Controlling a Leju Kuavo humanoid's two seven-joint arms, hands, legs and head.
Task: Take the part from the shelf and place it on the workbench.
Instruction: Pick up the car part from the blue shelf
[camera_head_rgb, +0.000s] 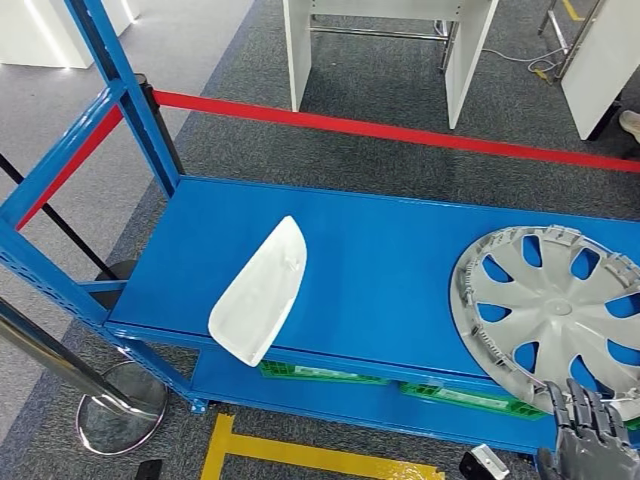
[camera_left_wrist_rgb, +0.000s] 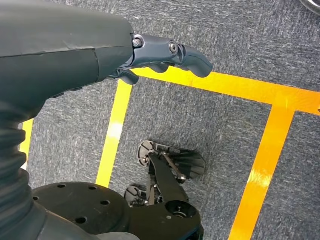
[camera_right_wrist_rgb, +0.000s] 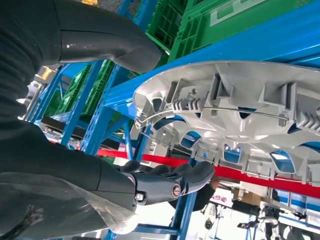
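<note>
Currently no part lifted: right hand (camera_head_rgb: 587, 432), fingers apart and holding nothing, sits at hubcap's (camera_head_rgb: 555, 312) 6 o'clock rim on shelf (camera_head_rgb: 377, 270); left hand (camera_left_wrist_rgb: 166, 57) hangs unladen.

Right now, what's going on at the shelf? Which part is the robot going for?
The right hand is raised at the front edge of the blue shelf, just by the rim of the silver wheel cover, fingers apart and not yet gripping it. The white curved part lies untouched further left, overhanging the edge. The left hand hangs over the floor, holding nothing.
</note>
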